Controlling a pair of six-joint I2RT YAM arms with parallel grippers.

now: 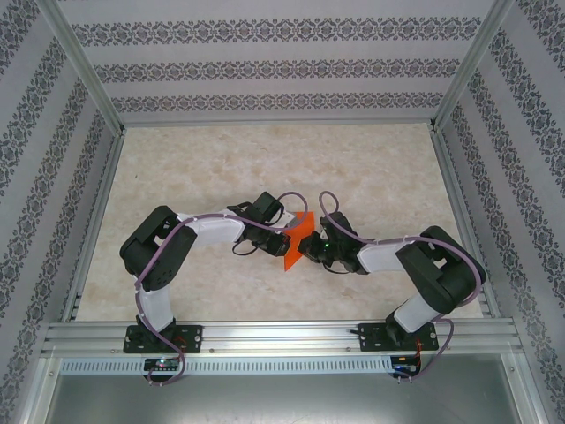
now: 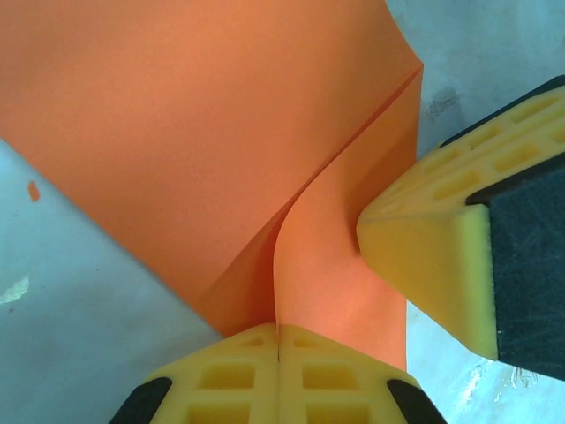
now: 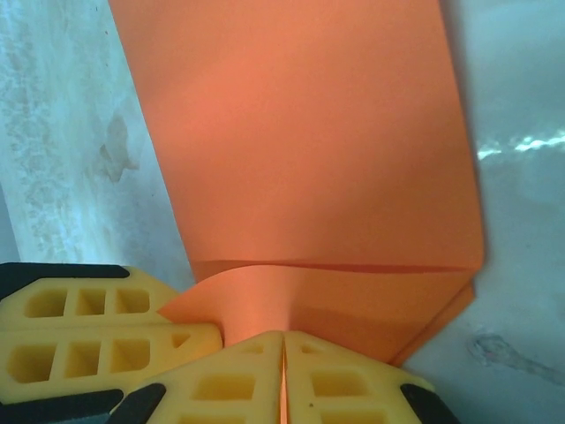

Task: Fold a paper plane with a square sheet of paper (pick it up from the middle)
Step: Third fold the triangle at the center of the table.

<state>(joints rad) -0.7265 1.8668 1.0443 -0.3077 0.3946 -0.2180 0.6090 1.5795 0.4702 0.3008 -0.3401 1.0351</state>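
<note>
Two grippers closed on one square sheet of paper, just below the centre of the top view, above the pale marbled table. Left gripper at the sheet's left side, right gripper at its right side, tips nearly meeting. Orange shape between them narrows to a point toward the lower left. Hard to tell whether any corner rests on the surface.

In the left wrist view: yellow pads pressed flat together at bottom centre, pinching a curved fold of the paper. Above the pinch, two layers, spreading wide to the upper left of the frame, with a crease running to the upper right. At the right edge, the other arm's yellow fingertip, touching the right-hand layer.

In the right wrist view: pads again shut tight at bottom centre, orange edge clamped between them. Above, a straight fold line across the sheet, then a broad flat panel up to the top edge; a second layer peeks out at lower right. In the lower left corner, the left arm's fingers, just beside, on the curled lower edge.
</note>
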